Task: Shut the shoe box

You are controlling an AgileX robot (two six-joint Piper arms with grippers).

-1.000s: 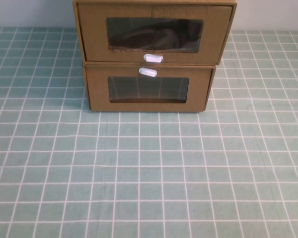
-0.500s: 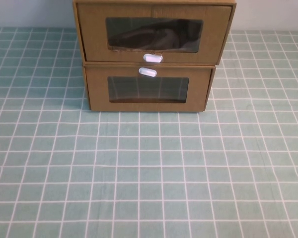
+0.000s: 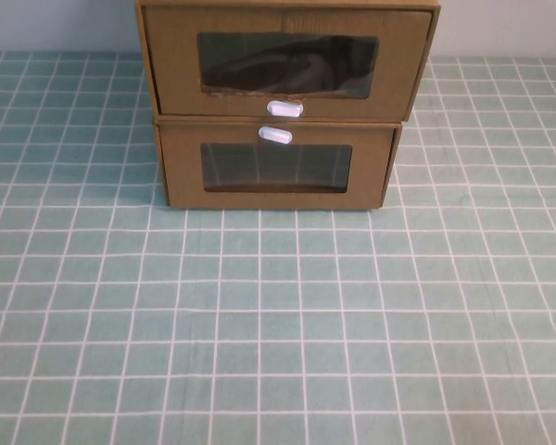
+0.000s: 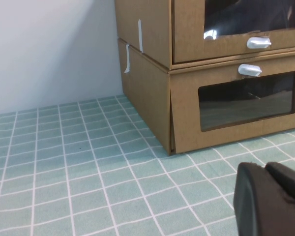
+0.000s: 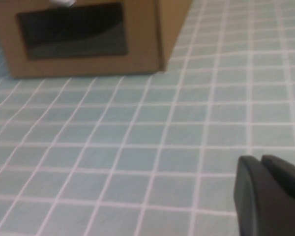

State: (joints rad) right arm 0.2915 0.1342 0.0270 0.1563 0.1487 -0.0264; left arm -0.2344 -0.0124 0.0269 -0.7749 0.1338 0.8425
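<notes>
Teal checked cloth is spread under two stacked cardboard boxes; the shoe box is seated atop the lower box. The left gripper and right gripper are held low nearby, fingers pressed together.

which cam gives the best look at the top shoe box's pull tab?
High view: the tab sits sharp and front-on under the shoe box window. Left wrist shows it obliquely near the frame edge, with the left end effector in the corner. Right wrist misses it; only the lower box and right end effector show.
</notes>
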